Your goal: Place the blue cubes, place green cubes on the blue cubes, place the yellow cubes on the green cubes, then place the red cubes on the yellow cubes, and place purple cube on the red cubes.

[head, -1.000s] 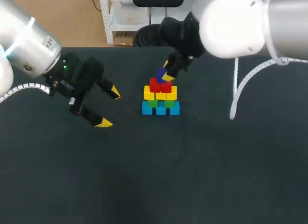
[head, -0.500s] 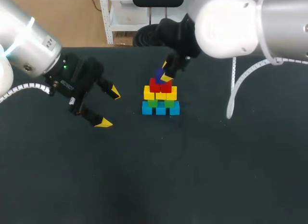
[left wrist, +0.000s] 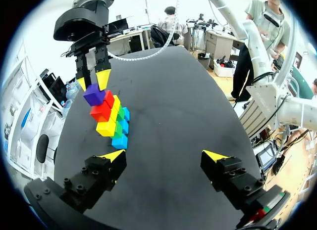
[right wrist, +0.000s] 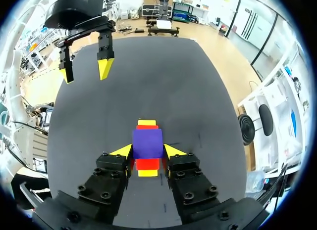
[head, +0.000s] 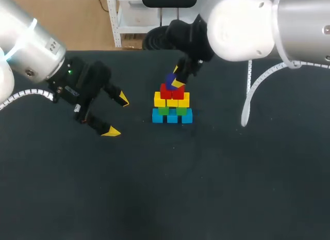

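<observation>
one purple cube (right wrist: 147,143) is at the very top of the pile, pinched between the yellow tips of the right gripper (head: 177,76), a finger flat on each side face. that side grip leaves the underside free to meet the red cubes (head: 171,92) squarely. in the left wrist view it looks to be touching the reds, though i can't tell whether its weight is on them yet. below the reds run the yellow cubes (head: 171,100), then the green cubes (head: 172,110), then the blue cubes (head: 172,116) flat on the dark table (head: 206,188), so every layer the task asks for is in and this is the capping piece. the right arm comes in from the far side and down over the stack, which keeps its fingers off the lower rows. the left gripper (head: 117,115) hangs well apart on the stack's left side, jaws spread wide and holding nothing. it points toward the tower, and i'd say it's parked there to stay out of the way. my read: nearly done, and what's left is letting go cleanly without nudging the reds, because a sideways drag on release could topple this narrow top.
</observation>
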`<action>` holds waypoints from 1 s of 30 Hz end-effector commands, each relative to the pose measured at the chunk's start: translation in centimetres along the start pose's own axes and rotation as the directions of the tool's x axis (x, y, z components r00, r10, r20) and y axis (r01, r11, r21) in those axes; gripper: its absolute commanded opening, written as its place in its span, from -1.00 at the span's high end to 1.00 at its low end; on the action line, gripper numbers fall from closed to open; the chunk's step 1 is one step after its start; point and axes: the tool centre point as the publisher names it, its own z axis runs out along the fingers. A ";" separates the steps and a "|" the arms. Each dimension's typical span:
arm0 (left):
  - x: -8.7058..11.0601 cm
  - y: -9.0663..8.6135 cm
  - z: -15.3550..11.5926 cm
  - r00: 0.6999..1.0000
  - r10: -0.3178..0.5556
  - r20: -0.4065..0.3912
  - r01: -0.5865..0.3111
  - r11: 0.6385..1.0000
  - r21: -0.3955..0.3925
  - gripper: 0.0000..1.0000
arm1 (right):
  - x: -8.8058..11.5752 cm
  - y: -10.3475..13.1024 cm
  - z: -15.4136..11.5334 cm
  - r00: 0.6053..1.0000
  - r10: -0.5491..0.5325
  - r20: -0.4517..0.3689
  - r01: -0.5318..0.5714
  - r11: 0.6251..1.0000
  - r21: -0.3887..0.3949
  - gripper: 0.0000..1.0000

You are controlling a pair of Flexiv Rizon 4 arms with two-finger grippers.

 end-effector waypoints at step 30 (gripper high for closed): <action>0.0 0.0 0.0 1.000 0.001 -0.001 -0.001 1.000 0.000 -1.00 | 0.2 -0.1 0.4 1.000 0.006 -0.008 -0.006 1.000 -0.002 1.00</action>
